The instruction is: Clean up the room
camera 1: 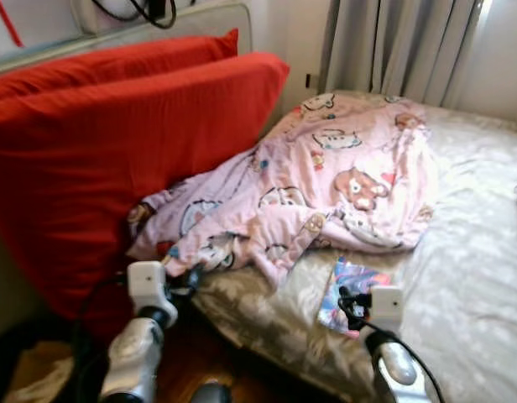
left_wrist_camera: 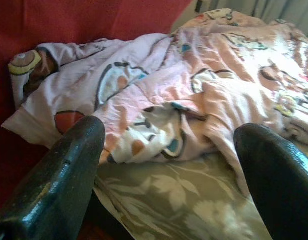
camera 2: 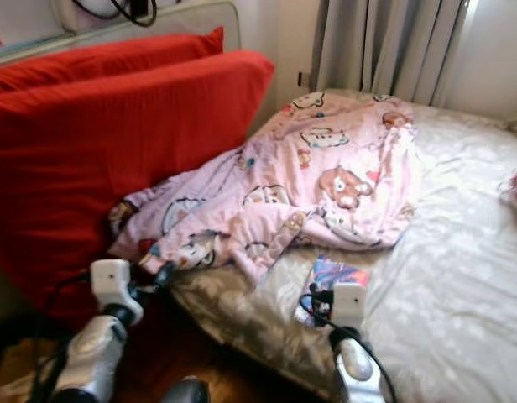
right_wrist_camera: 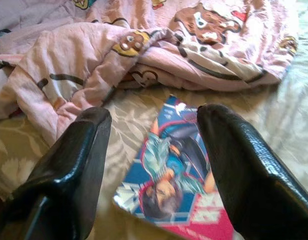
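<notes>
Sprawled in a crumpled heap across the bed point(camera 1: 477, 277), one pink cartoon-print blanket point(camera 1: 326, 185) is seen against two red pillows point(camera 1: 116, 143). It is judged soft, light and limp, best gathered at the bunched fold nearest the bed's edge. One colourful booklet point(right_wrist_camera: 176, 170) lies flat just beside it, judged thin, slippery and best pinched at an edge. The left end effector point(left_wrist_camera: 169, 165) is held wide before the blanket; the right end effector point(right_wrist_camera: 154, 165) is spread wide over the booklet.
</notes>
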Tool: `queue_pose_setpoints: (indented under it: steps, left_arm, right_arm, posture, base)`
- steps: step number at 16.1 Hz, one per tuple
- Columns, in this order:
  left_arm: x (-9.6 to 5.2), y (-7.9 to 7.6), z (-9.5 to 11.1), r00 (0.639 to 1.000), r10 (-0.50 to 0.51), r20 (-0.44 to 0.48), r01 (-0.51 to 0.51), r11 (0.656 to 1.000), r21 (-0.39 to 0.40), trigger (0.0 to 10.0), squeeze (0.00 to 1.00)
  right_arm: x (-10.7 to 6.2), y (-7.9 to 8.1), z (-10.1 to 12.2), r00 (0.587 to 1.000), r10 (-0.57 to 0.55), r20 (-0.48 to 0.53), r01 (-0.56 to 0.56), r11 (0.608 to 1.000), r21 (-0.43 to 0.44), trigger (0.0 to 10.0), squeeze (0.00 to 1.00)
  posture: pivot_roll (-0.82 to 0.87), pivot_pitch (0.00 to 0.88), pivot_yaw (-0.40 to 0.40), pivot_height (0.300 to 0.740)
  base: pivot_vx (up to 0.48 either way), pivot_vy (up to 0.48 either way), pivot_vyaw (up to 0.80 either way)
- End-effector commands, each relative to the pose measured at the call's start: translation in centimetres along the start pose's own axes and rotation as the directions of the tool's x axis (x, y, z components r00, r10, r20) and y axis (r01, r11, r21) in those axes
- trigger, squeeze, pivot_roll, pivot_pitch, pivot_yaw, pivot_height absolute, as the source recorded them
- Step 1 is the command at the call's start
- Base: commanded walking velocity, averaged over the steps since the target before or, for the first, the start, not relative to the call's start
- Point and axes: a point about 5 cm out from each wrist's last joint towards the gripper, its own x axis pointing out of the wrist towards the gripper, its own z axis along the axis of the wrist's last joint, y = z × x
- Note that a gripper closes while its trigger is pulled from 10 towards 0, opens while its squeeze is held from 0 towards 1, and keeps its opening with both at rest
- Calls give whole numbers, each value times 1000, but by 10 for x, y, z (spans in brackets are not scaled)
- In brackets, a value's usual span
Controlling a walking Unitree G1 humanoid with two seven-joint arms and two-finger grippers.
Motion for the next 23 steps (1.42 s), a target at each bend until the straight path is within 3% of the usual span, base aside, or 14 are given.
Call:
queue_pose_setpoints:
  steps: [1,6,12,15,16,18,19,20,23]
  left_arm:
    - [2,2,3,1000,2,5,-3,1000,12,10000,0]
    - [3,-1,4,1000,-9,5,9,1000,12,10000,0]
    - [5,-2,12,999,-38,23,38,999,22,10000,0]
    - [4,3,16,999,-39,26,38,998,45,10000,0]
    - [4,4,19,998,-49,29,47,997,62,10000,0]
    - [3,6,21,998,-54,25,52,996,70,10000,0]
    - [3,5,21,998,-58,22,56,996,73,10000,0]
    - [2,4,20,998,-63,17,62,995,75,10000,0]
    - [-2,1,18,997,-81,6,80,994,77,10000,0]
  right_arm:
    - [5,7,5,1000,18,9,-18,1000,4,10000,0]
    - [7,8,3,999,24,-23,-24,1000,8,10000,0]
    - [9,7,-12,982,-29,-188,50,993,107,10000,0]
    - [10,2,-13,973,-67,-221,103,982,159,10000,0]
    - [11,-2,-11,972,-85,-221,125,977,171,10000,1000]
    - [12,-5,-9,972,-99,-215,133,980,150,10000,1000]
    - [12,-5,-8,973,-101,-208,126,986,112,10000,941]
    - [12,-5,-8,975,-100,-200,121,988,97,10000,0]
    - [7,-10,-12,971,-129,-203,156,980,124,10000,0]
  posture:
    - [19,0,-1,641]
    - [22,0,1,641]
    - [49,65,28,641]
    - [74,97,37,641]
    - [79,112,45,641]
    - [79,126,53,641]
    - [78,134,57,641]
    - [73,140,61,641]
    - [79,158,70,641]
  base:
    - [334,0,0]
    - [320,0,0]
    - [0,0,0]
    - [0,0,0]
    - [0,0,0]
    - [0,0,0]
    - [0,0,0]
    - [0,0,0]
    - [0,0,0]
